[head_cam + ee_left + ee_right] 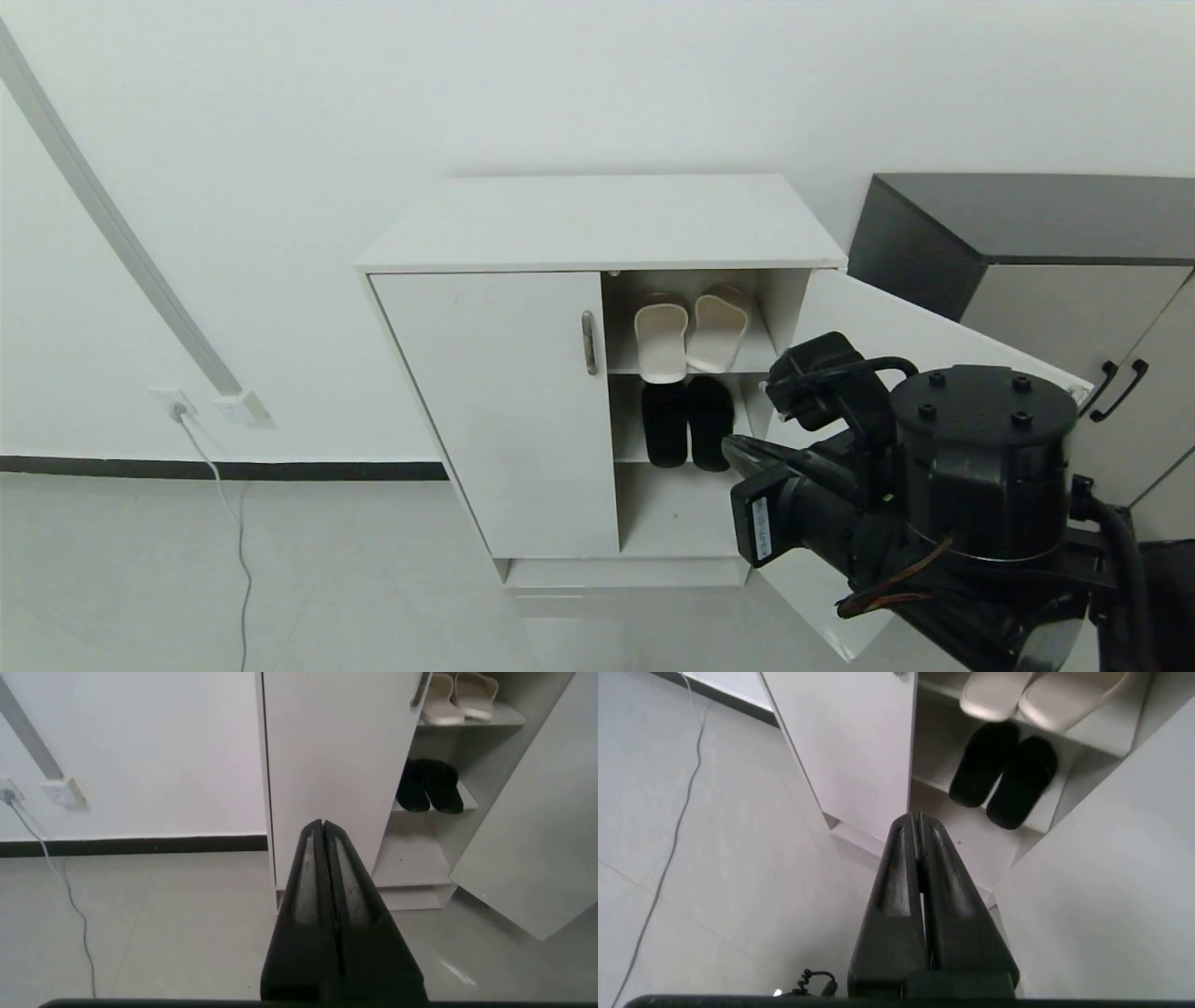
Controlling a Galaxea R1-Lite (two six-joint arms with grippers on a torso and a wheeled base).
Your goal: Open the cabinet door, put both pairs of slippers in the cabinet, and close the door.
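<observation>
I see cream slippers (691, 334) above black slippers (689, 422), shelved mid-frame. So left jaws and right jaws sit closed, empty, and the door (901, 329), right of frame, wants closing.

My right arm (934, 504) is matte blk: round joint cap (980, 401) w/ bolts, white label (761, 527), brownish cable (887, 583). Tips — left gripper (322, 831), right gripper (920, 821) — blk, tapered.

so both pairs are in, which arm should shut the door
Right. The right arm sits just before the open door, hinged on the cabinet's right side, with the right pincer shut and near its inner face. The left pincer looks farther back, facing the closed left door.
</observation>
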